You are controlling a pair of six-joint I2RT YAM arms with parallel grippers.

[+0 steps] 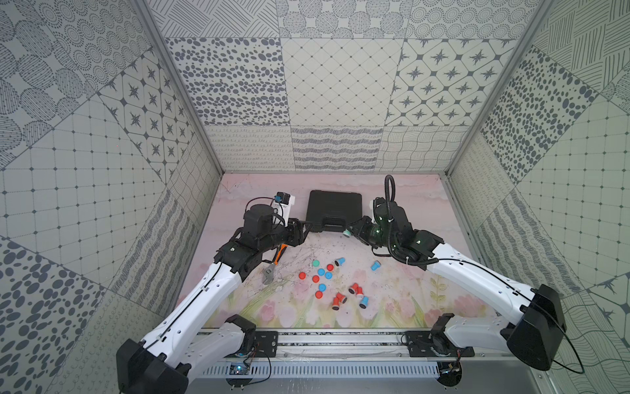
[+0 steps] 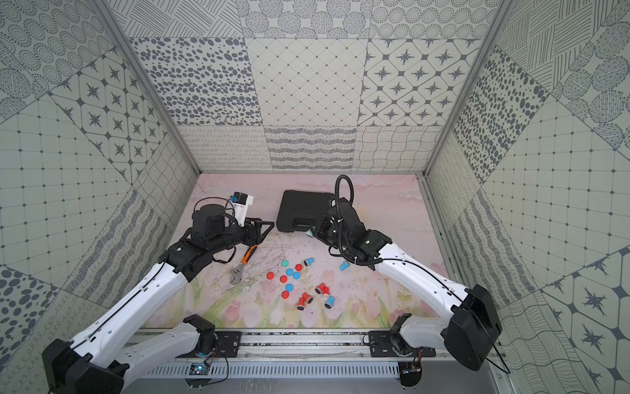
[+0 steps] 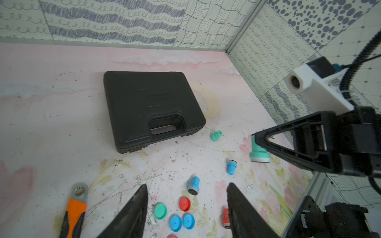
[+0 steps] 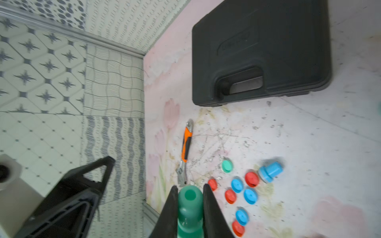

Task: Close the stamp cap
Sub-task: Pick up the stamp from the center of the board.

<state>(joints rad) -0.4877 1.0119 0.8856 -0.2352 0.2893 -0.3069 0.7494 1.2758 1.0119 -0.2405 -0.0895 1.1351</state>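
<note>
Your right gripper (image 4: 190, 186) is clamped on the green stamp (image 4: 189, 206), just off the handle edge of the black case (image 1: 333, 209). Your left gripper (image 3: 187, 185) stands open and empty, facing it. The green cap (image 1: 316, 263) lies nearer you. Only the left wrist view shows a second green stamp (image 3: 215, 136) by the case's corner.

Both top views look down from high above the front edge onto the whole bench (image 1: 426, 204). Each wrist view looks close along its jaws; both share the case (image 3: 148, 103).
</note>
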